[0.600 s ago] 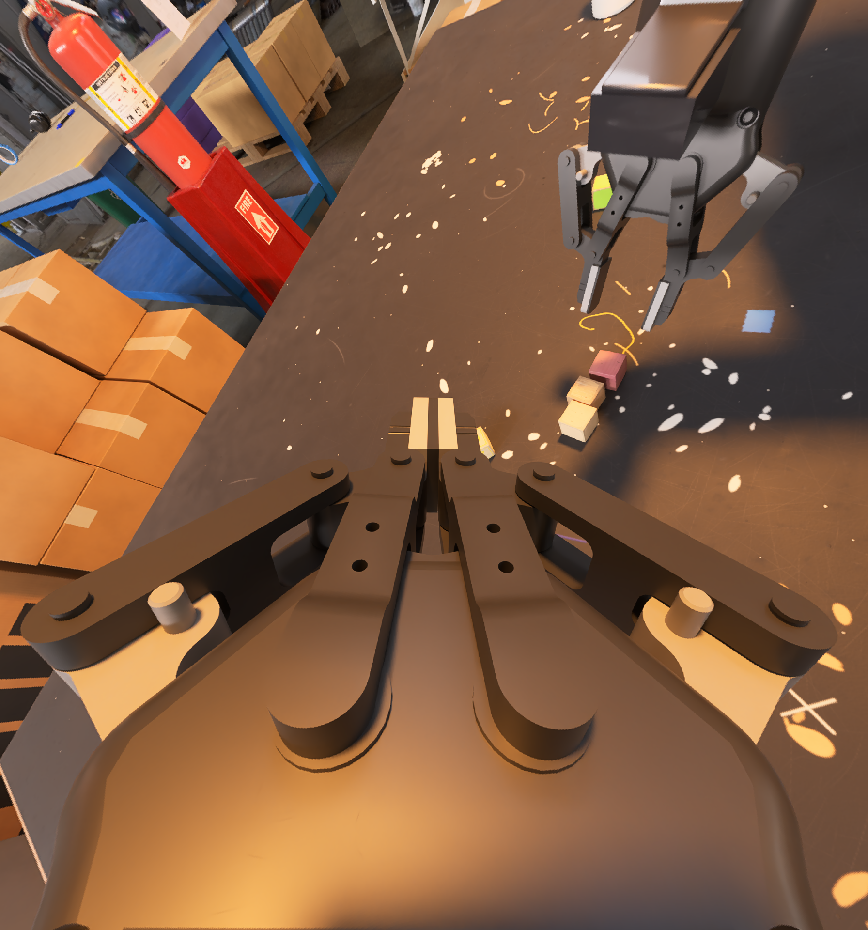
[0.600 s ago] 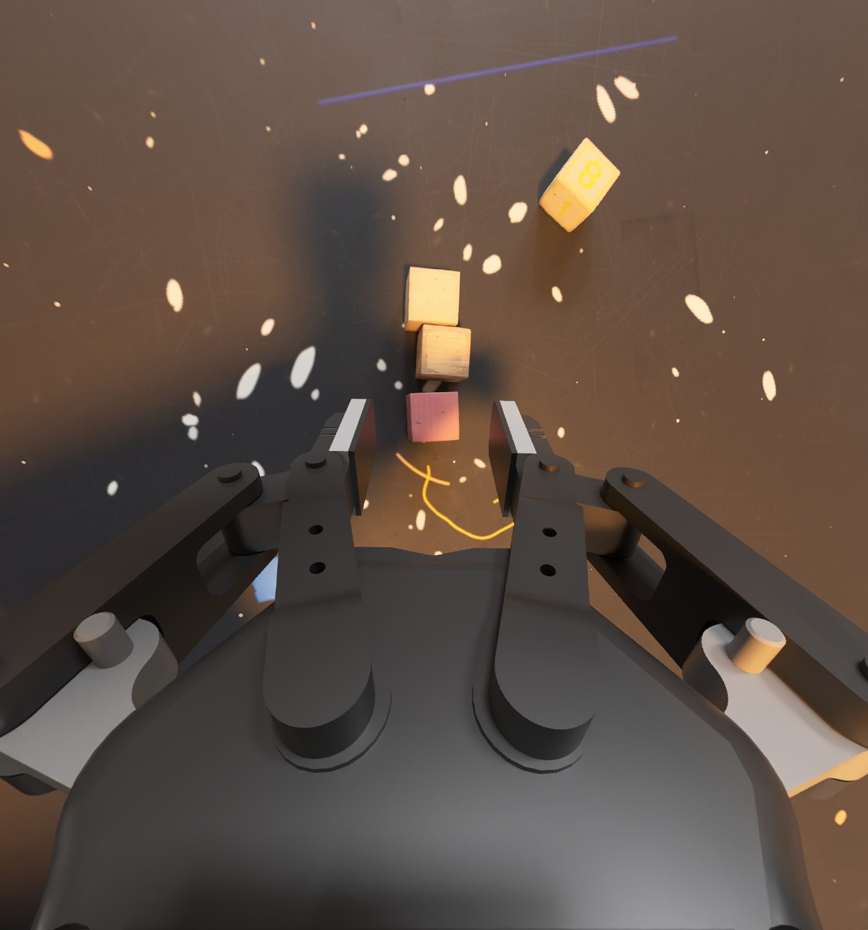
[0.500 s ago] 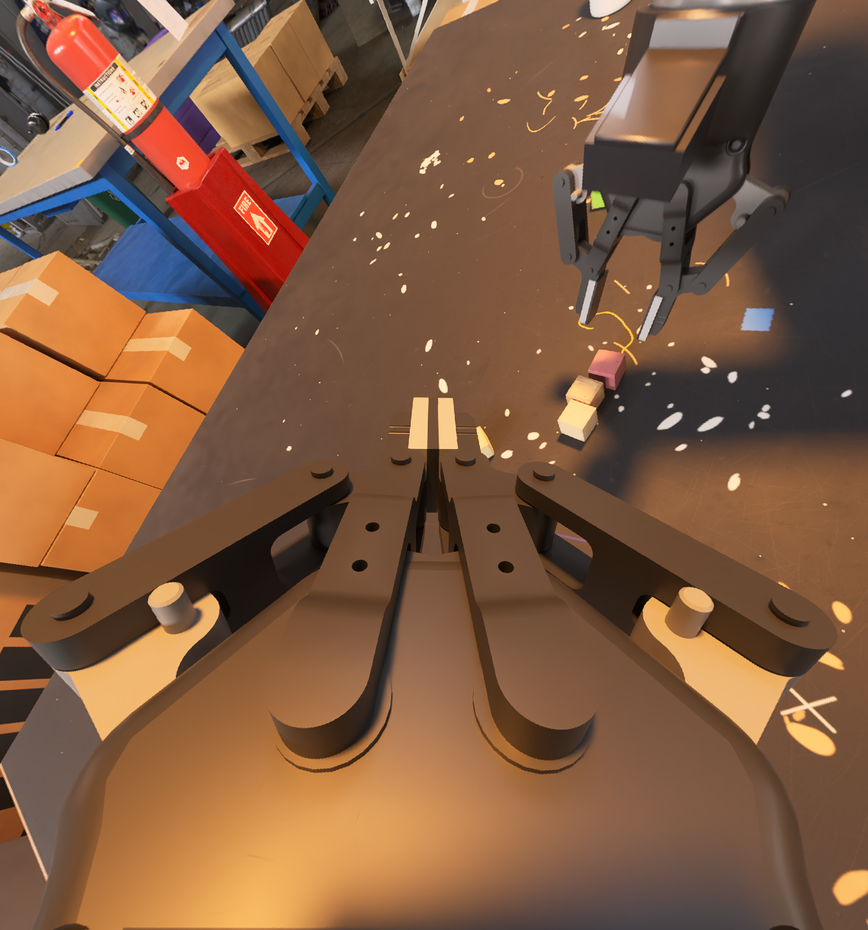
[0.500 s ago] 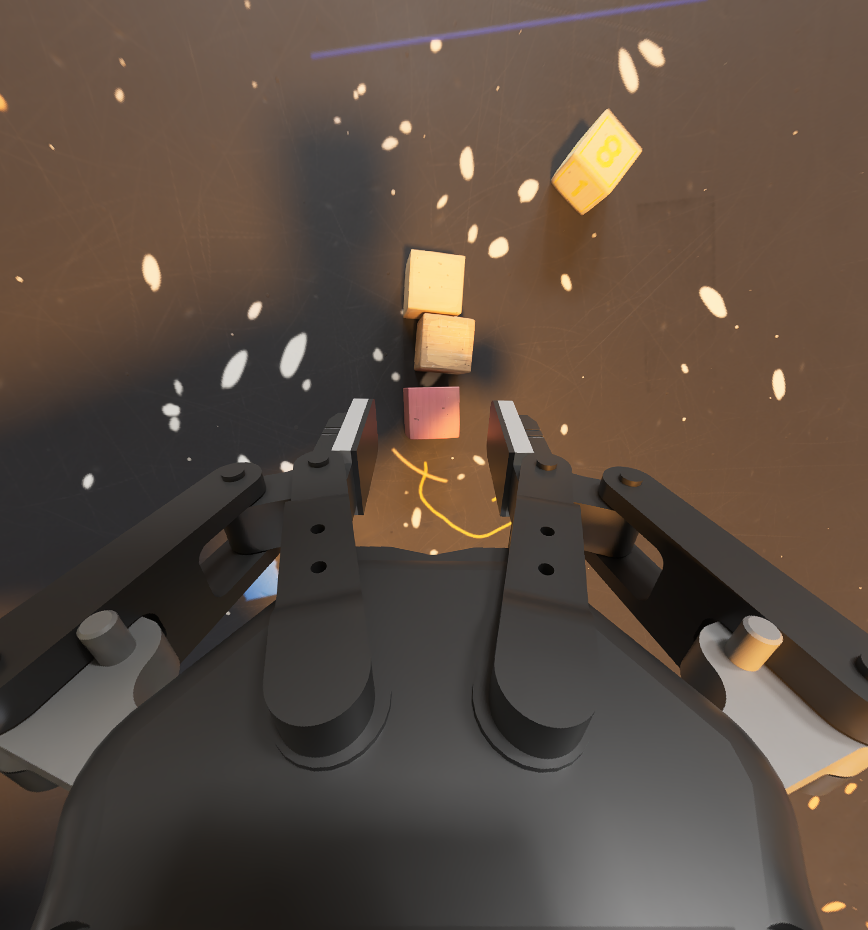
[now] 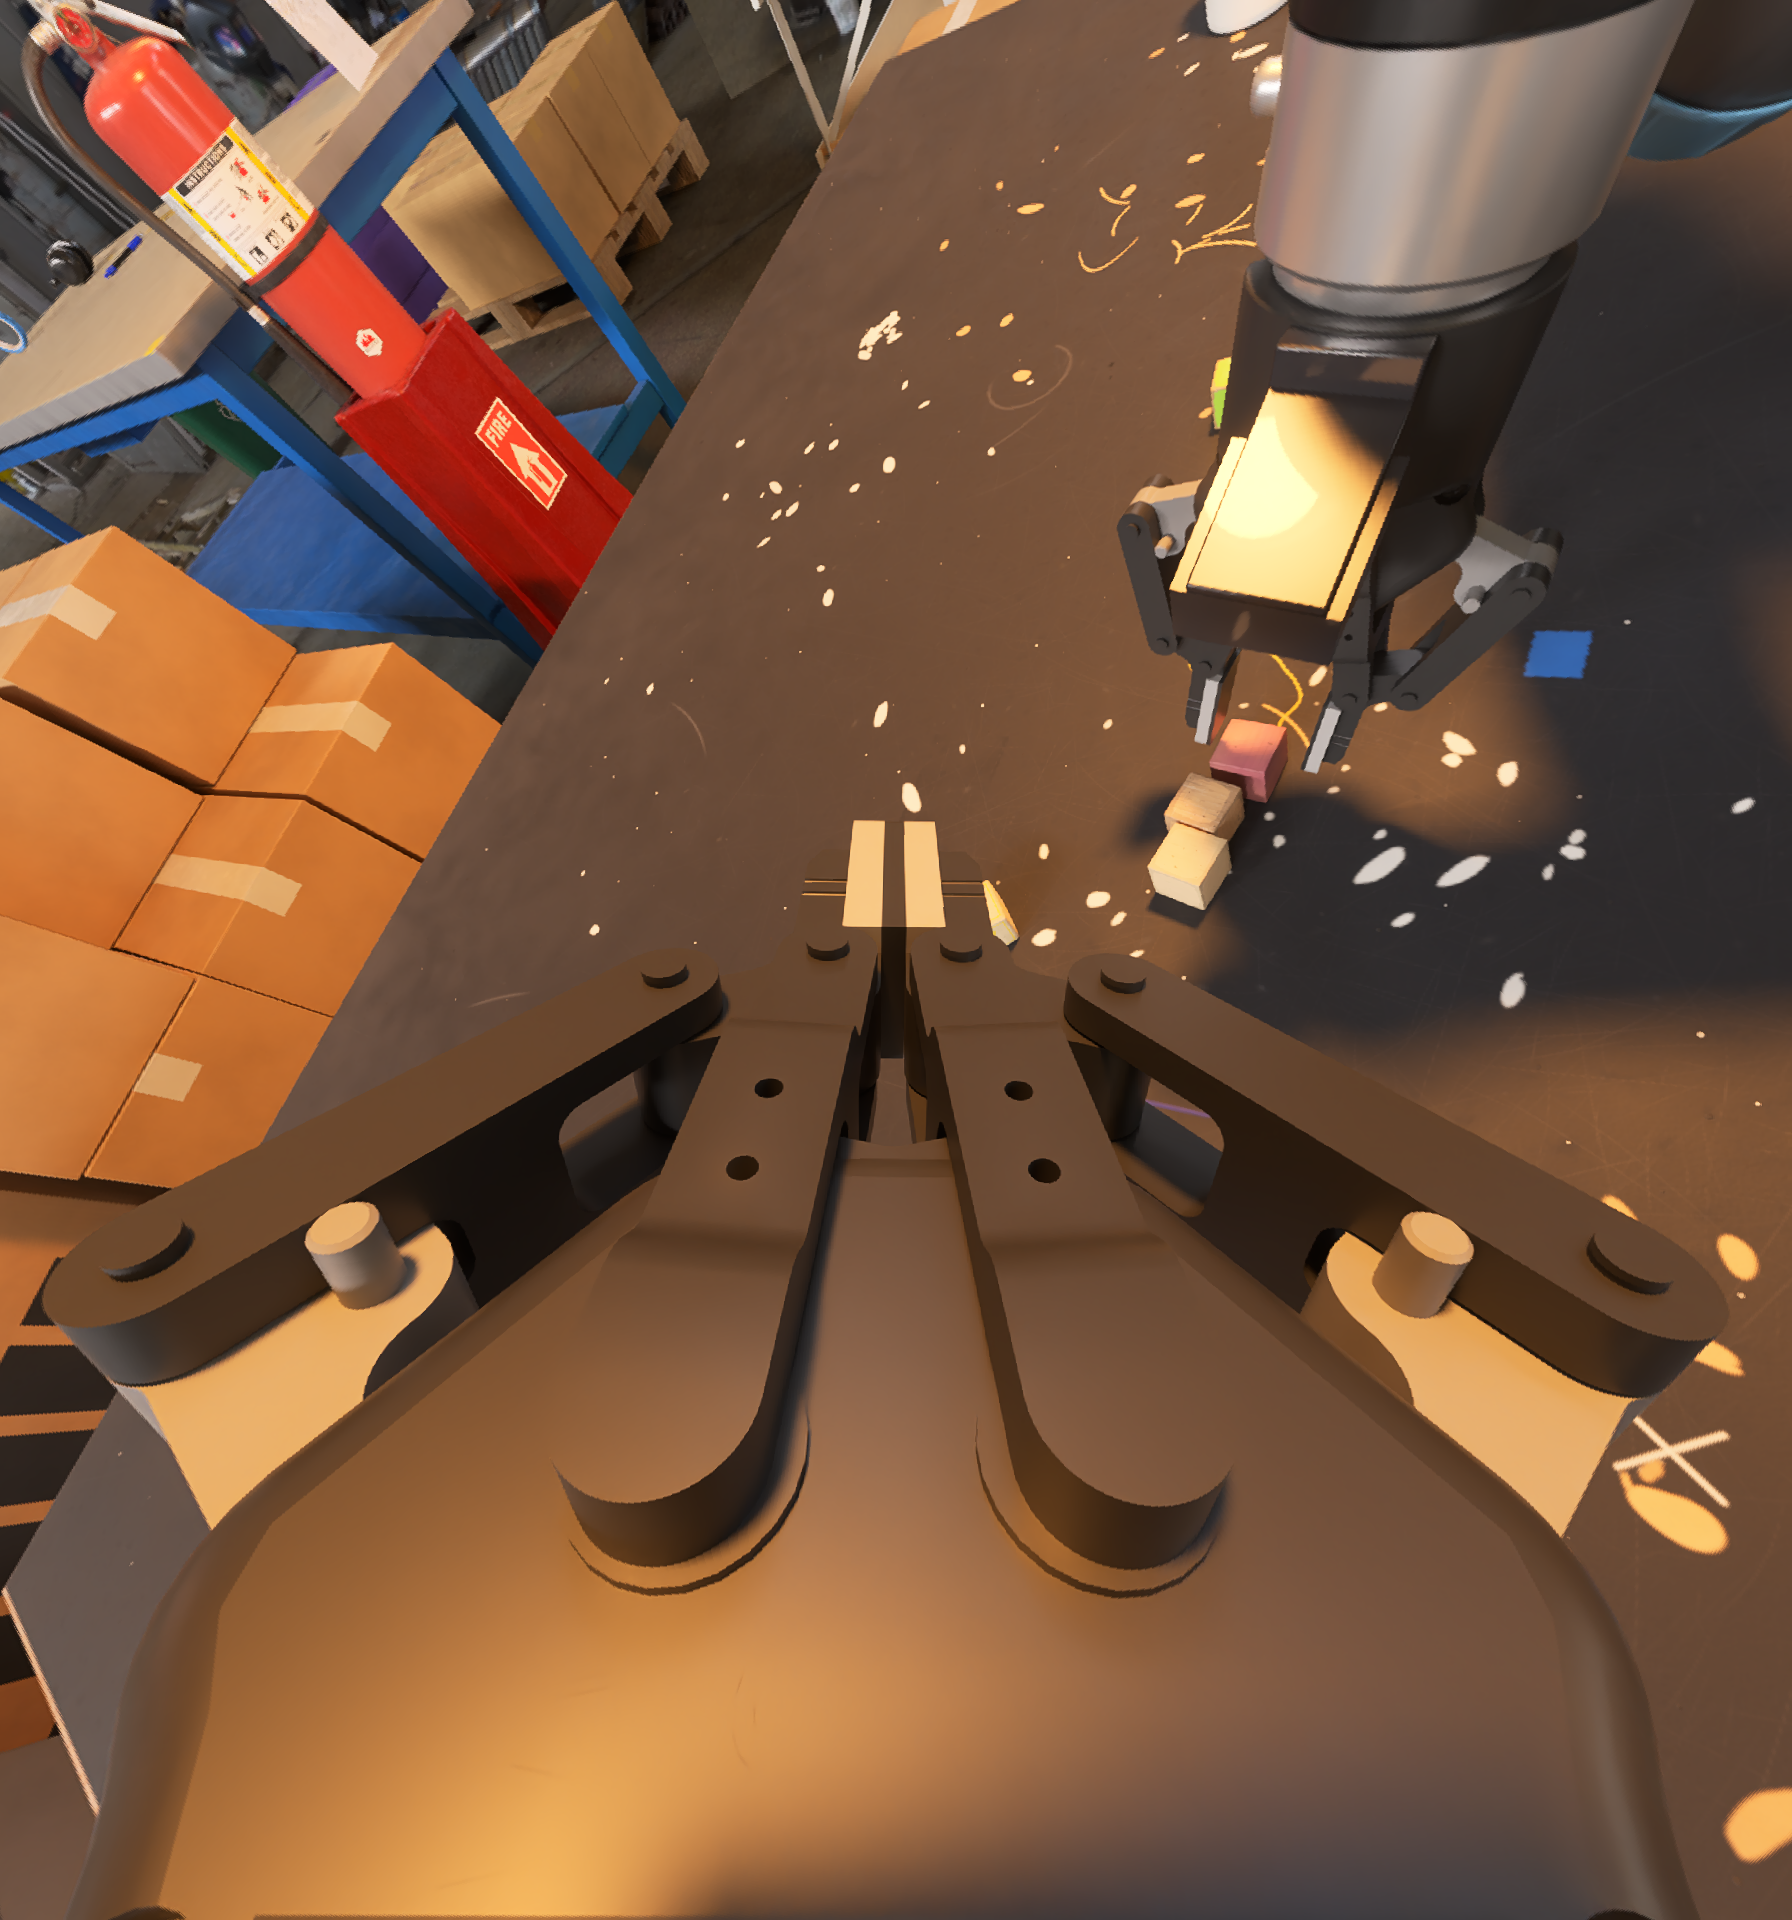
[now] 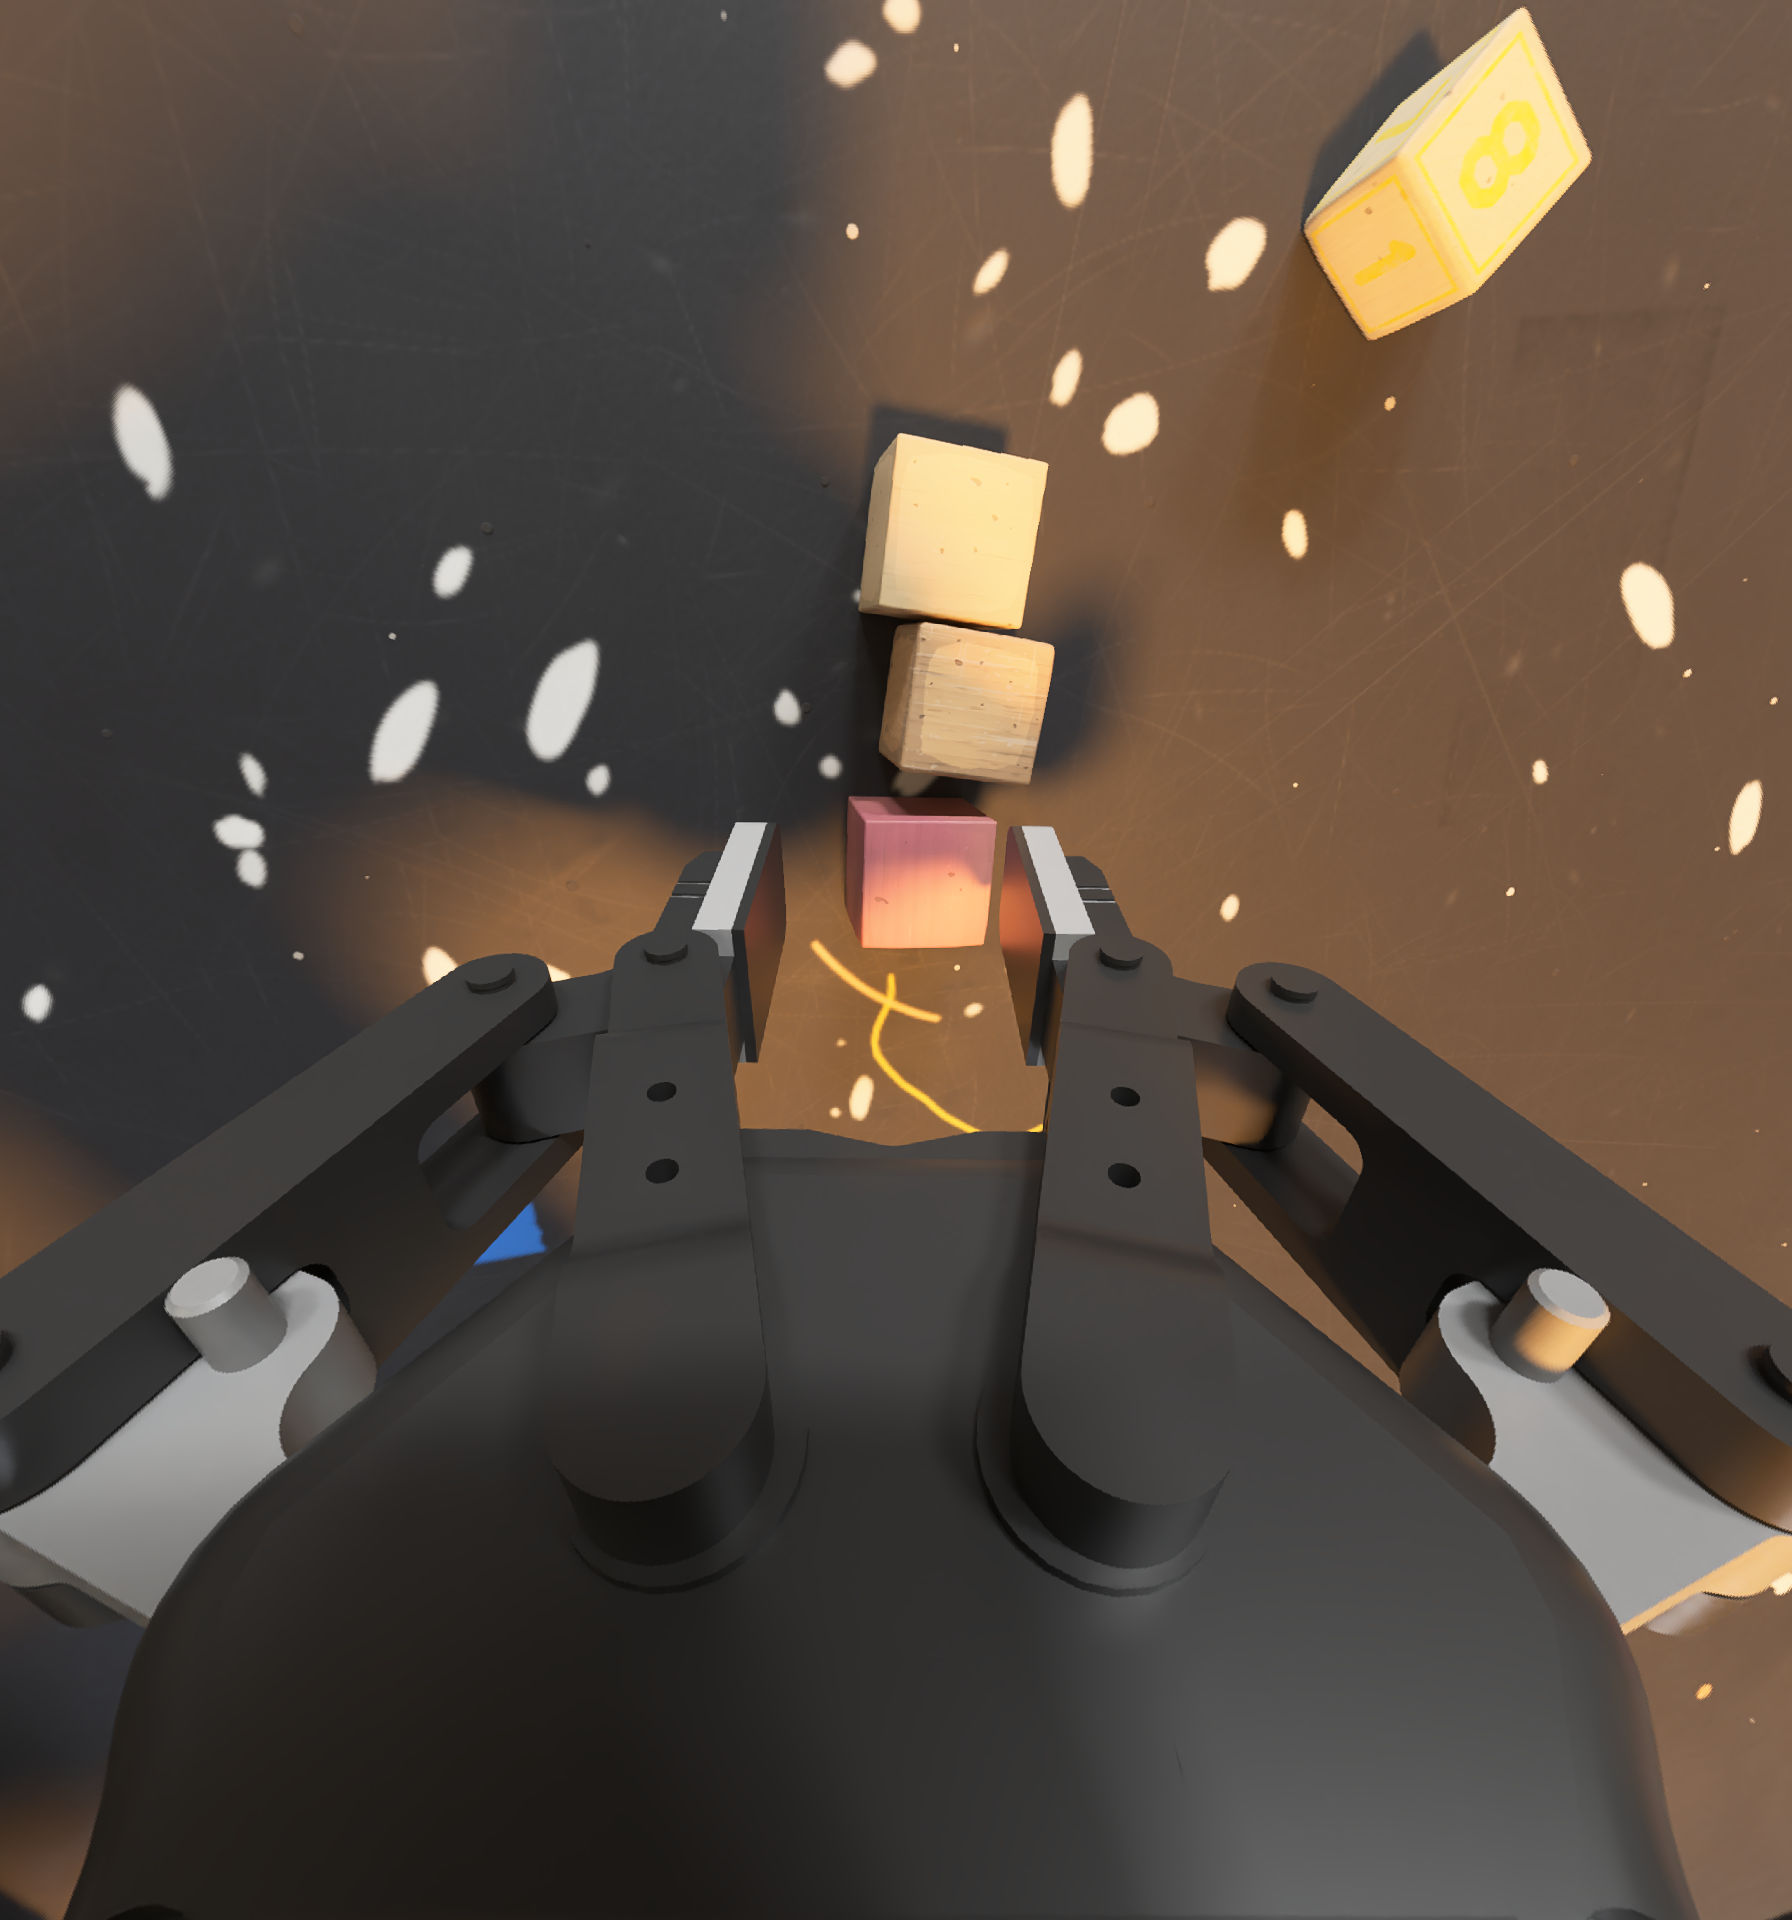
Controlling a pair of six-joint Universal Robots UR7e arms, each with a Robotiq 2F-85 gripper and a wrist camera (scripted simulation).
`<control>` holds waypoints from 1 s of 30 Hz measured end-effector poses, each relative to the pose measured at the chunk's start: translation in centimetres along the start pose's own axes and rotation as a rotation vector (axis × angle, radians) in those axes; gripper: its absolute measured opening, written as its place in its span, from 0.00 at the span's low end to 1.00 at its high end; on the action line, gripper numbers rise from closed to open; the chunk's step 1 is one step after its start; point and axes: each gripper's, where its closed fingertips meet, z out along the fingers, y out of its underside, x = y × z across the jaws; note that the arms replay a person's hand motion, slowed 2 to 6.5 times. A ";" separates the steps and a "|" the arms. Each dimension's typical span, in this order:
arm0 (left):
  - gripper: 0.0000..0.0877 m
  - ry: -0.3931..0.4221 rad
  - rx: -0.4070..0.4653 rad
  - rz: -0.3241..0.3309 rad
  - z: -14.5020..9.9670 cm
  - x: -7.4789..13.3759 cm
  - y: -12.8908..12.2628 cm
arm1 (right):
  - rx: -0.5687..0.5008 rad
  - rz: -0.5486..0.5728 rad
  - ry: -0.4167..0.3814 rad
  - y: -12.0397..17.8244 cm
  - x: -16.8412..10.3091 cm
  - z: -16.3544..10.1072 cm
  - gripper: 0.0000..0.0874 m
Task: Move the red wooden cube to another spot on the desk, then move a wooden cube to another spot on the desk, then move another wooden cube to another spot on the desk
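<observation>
The red wooden cube sits on the dark desk at the near end of a row of three cubes. A tan wooden cube lies just beyond it, then a pale wooden cube. My right gripper is open, low over the desk, with a finger on each side of the red cube, apart from it. In the left wrist view the right gripper straddles the red cube, with the tan cube and pale cube next to it. My left gripper is shut and empty, above the desk.
A yellow numbered block lies at the far right of the row. A blue square patch marks the desk. Beyond the desk's left edge are cardboard boxes, a red fire extinguisher and a blue-framed table.
My right gripper has come down toward the desk, and its open fingers now flank the red cube. The left gripper has not moved. The cubes have not moved.
</observation>
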 end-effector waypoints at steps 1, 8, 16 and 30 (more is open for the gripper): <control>0.00 0.000 0.000 0.000 0.0 0.0 0.0 | -0.007 -0.003 0.002 0.0 0.0 0.1 0.44; 0.00 -0.001 0.001 -0.002 0.0 -0.1 0.0 | -0.042 -0.005 0.011 0.1 0.2 1.0 0.43; 0.00 0.000 0.006 -0.001 -0.1 -0.1 0.0 | -0.074 0.013 0.001 0.5 0.4 2.0 0.41; 0.00 0.000 0.011 0.004 -0.2 0.0 -0.2 | -0.089 0.038 -0.019 0.9 0.3 1.6 0.31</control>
